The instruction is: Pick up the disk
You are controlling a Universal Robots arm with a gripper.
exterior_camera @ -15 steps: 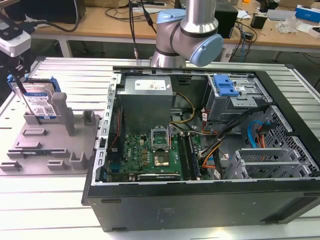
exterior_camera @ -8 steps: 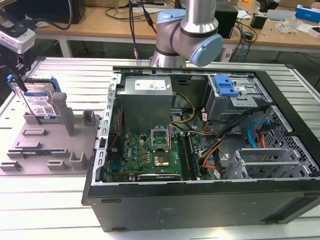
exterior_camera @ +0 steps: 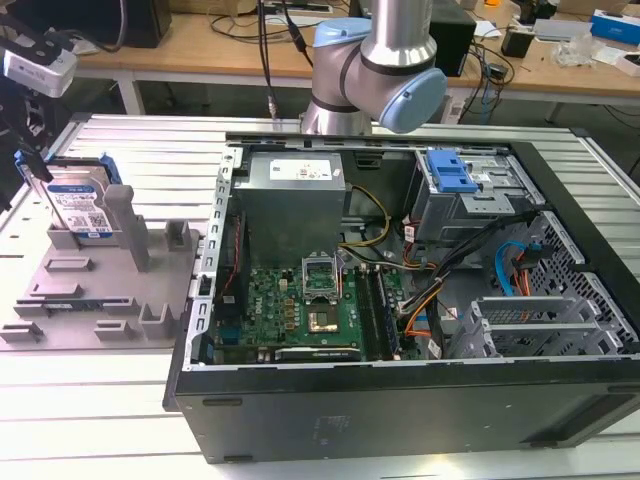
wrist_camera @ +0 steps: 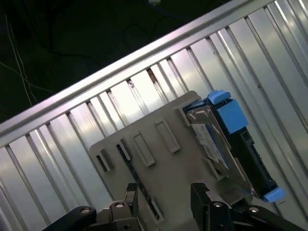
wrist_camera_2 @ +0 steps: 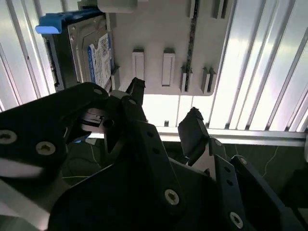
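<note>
The disk (exterior_camera: 80,207) is a silver drive with a white-and-blue label and blue frame edges. It stands on edge in a slot at the back of the grey fixture (exterior_camera: 90,290), at the exterior view's left. My gripper (exterior_camera: 35,165) hangs just above and to the left of the disk's top edge, apart from it. In the second wrist view the gripper (wrist_camera_2: 166,108) is open, its two dark fingertips (wrist_camera_2: 192,122) spread with nothing between them, and the disk (wrist_camera_2: 91,53) lies off to one side. The first wrist view shows the gripper (wrist_camera: 166,202) over the fixture (wrist_camera: 154,159) beside the disk (wrist_camera: 226,144).
An open computer case (exterior_camera: 400,400) lies on the slatted metal table (exterior_camera: 100,420), to the right of the fixture, with a motherboard (exterior_camera: 300,310) and a blue drive bracket (exterior_camera: 450,175) inside. Upright posts (exterior_camera: 135,230) rise from the fixture close to the disk. The arm's base (exterior_camera: 370,70) stands behind the case.
</note>
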